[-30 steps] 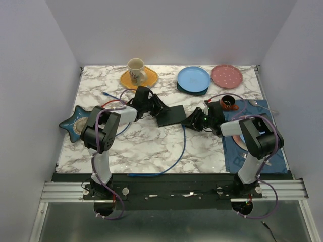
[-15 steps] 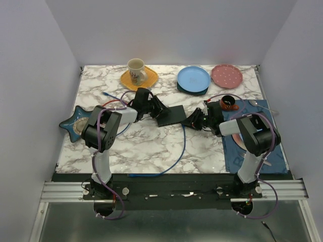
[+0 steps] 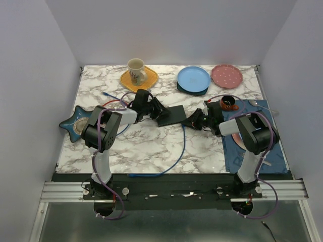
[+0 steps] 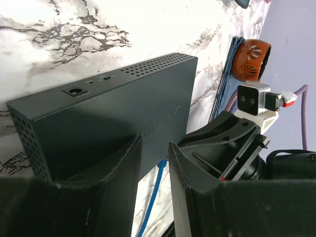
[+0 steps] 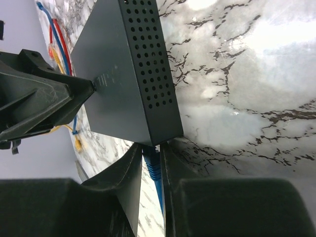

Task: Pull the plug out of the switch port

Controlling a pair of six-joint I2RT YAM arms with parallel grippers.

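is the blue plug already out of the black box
No, in the right wrist view the blue plug sits in the edge of the black box, with the right claw around it.

The switch box [image 3: 172, 114] is flanked by the left gripper [image 3: 158, 114] on its left edge and the right gripper [image 3: 190, 122] around the plug [image 5: 152, 160] at its right, with the cable [image 3: 182, 146] trailed toward the near edge of the table [image 3: 146, 146].

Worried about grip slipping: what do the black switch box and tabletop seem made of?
Switch box: matte black, likely painted metal or hard plastic; crisp edges, punched vent holes. Tabletop: glossy marble pattern with glare; stone or laminate, cannot tell.
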